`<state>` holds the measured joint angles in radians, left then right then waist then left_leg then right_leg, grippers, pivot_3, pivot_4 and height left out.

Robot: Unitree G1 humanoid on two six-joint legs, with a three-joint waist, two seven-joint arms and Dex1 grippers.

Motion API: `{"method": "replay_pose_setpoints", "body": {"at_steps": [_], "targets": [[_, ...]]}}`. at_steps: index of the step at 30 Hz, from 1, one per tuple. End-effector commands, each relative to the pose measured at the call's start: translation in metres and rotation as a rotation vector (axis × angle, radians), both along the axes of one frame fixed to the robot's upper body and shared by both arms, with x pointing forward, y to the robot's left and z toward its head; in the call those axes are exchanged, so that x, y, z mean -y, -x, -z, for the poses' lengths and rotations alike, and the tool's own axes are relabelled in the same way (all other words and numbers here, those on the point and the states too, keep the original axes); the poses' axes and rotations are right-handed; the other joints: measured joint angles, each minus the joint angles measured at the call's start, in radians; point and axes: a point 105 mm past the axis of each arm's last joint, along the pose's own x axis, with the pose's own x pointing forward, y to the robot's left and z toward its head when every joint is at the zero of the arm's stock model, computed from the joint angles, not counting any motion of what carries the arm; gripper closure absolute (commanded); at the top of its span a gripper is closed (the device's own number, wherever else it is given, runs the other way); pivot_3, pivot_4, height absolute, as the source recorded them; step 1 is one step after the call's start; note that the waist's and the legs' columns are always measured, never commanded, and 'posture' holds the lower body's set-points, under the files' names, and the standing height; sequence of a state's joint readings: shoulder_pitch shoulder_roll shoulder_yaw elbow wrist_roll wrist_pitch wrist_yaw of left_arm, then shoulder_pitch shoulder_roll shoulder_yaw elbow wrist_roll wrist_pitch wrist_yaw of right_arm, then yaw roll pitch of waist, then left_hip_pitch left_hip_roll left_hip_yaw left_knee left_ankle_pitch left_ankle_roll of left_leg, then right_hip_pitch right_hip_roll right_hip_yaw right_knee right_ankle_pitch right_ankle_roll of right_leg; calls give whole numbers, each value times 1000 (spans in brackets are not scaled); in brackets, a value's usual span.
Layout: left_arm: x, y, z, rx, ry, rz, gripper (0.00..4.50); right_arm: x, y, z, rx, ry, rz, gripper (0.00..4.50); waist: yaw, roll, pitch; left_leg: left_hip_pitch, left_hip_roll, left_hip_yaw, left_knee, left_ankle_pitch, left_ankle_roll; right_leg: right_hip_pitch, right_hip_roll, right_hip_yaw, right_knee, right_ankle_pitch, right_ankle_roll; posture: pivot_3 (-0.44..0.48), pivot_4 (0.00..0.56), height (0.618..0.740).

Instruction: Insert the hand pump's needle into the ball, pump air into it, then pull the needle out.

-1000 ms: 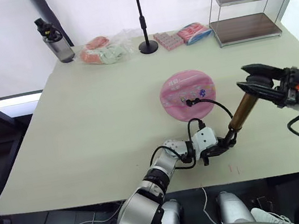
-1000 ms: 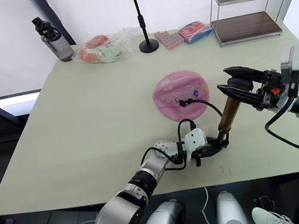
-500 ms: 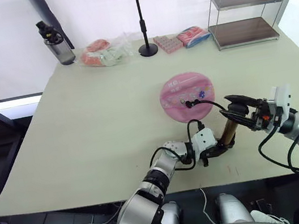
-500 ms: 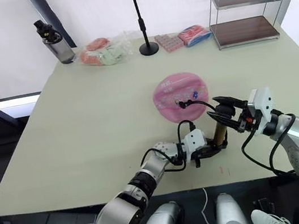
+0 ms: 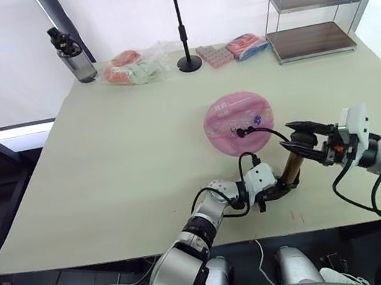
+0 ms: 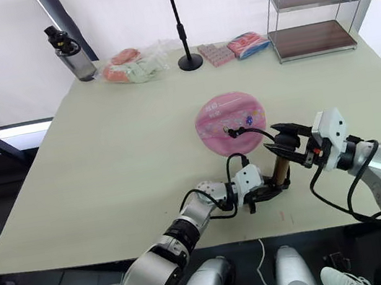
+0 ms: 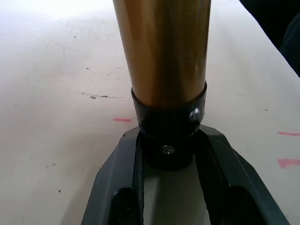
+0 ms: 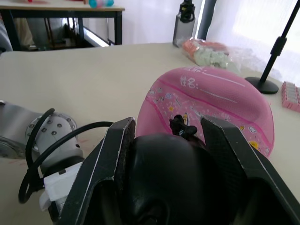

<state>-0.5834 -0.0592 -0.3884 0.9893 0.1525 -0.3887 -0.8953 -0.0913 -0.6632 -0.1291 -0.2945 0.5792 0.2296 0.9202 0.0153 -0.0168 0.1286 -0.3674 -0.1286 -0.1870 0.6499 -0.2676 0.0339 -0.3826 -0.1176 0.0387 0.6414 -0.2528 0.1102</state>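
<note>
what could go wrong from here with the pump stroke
The left claw clamps only the black bottom cap of the hand pump, which stands tilted; a hard push from the right claw on the handle may slip or tip the base.

The hose is plugged into the ball, which lies loose and flattish on the table; a sideways jerk could drag the ball or pull the connection out.

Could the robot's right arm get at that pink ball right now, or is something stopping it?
Probably not right away. The right gripper is shut on the hand pump handle, so it would have to let go first. The ball lies close by, with only the black hose between them.
</note>
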Motion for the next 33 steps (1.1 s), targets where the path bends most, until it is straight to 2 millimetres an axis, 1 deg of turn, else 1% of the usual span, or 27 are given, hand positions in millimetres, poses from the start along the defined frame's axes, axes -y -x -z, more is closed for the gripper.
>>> {"method": "replay_pose_setpoints", "body": {"at_steps": [1,4,13,14,18,20,23,25,27,29,33], "targets": [[-16,15,33,-91,-111,4,3411,6,5,-46,91,-48,-5,2586,1,0,1,0,0,0,0,0,0,0,0,0,0,0,0,0,150,736],[-16,16,33,-91,-113,9,3411,9,7,-72,118,-67,-11,2586,1,0,4,-1,0,0,0,0,0,0,-1,0,-1,0,0,0,150,736],[-16,16,33,-91,-116,14,3411,15,12,-131,191,-107,-31,2586,2,0,8,-2,0,0,1,0,0,-1,-2,-1,-1,0,0,0,150,736],[-16,16,33,-91,-116,15,3411,16,12,-138,201,-110,-34,2586,1,2,9,-2,0,0,1,0,0,-1,-1,-2,-1,0,0,0,150,736],[-16,16,33,-91,-117,14,3411,17,14,-158,221,-126,-46,2586,1,1,10,-6,-1,0,1,0,0,-4,-2,-2,-1,0,0,0,150,736],[-16,16,33,-92,-116,14,3411,17,15,-162,223,-127,-51,2586,2,2,10,-15,-1,0,4,0,0,-13,-2,-1,1,1,-1,0,150,736],[-16,16,34,-94,-115,13,3411,15,15,-161,219,-119,-54,2586,2,2,10,-16,-2,0,4,1,-1,-14,-3,-1,1,2,-2,0,150,736],[-16,17,34,-95,-115,12,3411,14,15,-154,210,-112,-50,2586,3,2,10,-16,-2,0,4,1,-1,-15,-4,-1,0,2,-1,0,150,736],[-16,17,34,-95,-114,11,3411,13,14,-139,192,-79,-43,2586,3,2,10,-16,-2,0,4,1,0,-15,-4,-2,0,2,-1,0,150,736],[-16,17,35,-96,-114,10,3411,13,11,-127,182,-97,-22,2586,3,2,10,-16,-2,-1,3,0,0,-14,-3,-2,0,1,-1,0,150,736],[-17,17,35,-96,-116,8,3411,11,10,-93,167,-52,13,2586,1,2,9,-14,-2,0,3,0,0,-13,-3,-2,1,1,-1,0,150,736]]}}
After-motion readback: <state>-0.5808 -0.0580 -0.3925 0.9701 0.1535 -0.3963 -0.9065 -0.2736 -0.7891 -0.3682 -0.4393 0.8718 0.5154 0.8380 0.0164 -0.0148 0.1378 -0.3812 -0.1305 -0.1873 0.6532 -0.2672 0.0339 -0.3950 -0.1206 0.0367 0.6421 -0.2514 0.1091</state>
